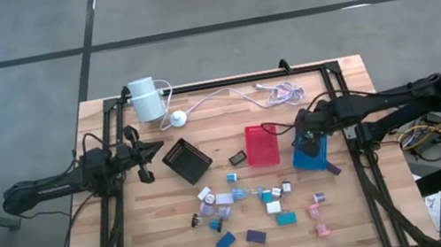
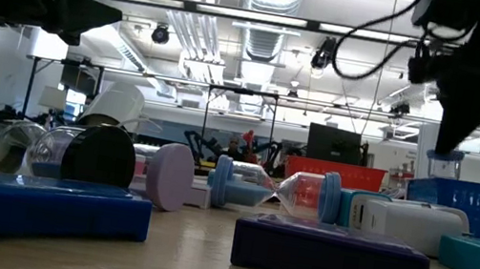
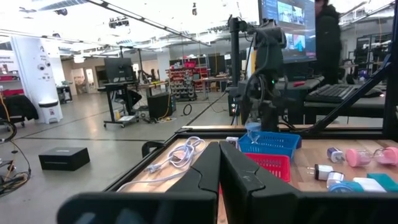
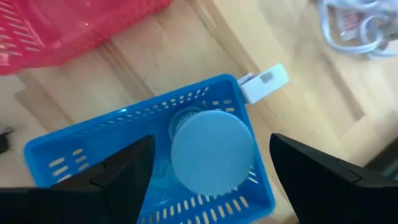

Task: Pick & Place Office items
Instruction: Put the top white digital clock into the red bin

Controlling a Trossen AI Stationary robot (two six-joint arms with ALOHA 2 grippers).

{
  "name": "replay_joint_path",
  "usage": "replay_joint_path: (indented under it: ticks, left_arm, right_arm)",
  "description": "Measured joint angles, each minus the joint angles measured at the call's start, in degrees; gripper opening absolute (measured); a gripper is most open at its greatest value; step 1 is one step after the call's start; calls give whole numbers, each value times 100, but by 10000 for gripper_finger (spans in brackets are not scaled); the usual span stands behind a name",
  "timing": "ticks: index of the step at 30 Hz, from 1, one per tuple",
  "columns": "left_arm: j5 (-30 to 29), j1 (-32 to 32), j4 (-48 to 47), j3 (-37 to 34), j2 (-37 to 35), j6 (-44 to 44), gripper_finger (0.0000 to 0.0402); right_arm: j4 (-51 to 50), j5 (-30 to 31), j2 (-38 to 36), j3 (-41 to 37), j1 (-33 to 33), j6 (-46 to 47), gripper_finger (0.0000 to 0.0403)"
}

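Left arm is held high along the table's left edge, reaching inward; left end effector (image 1: 147, 156) with fingers (image 3: 205, 177) pressed together, nothing between them. Right arm extends in from the table's right edge, wrist angled down; right end effector (image 1: 306, 138) points downward, fingers (image 4: 121, 171) spread wide apart, gripping nothing.

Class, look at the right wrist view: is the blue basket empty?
No. A pale blue round-topped piece sits inside the blue basket.
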Motion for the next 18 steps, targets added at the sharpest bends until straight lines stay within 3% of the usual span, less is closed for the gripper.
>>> replay_joint_path:
  ticks: [6, 12, 18]
  left_arm:
    - [-2, 0, -2, 0, 2, -2, 9]
    - [-12, 0, -3, 0, 7, 0, 9]
    - [-11, 0, -4, 1, 7, 0, 9]
  right_arm:
    - [-17, 43, -430, 678, 113, -569, 294]
    - [1975, 201, -1406, 281, 634, -1474, 260]
    - [5053, 441, -2440, -948, 1225, -2801, 174]
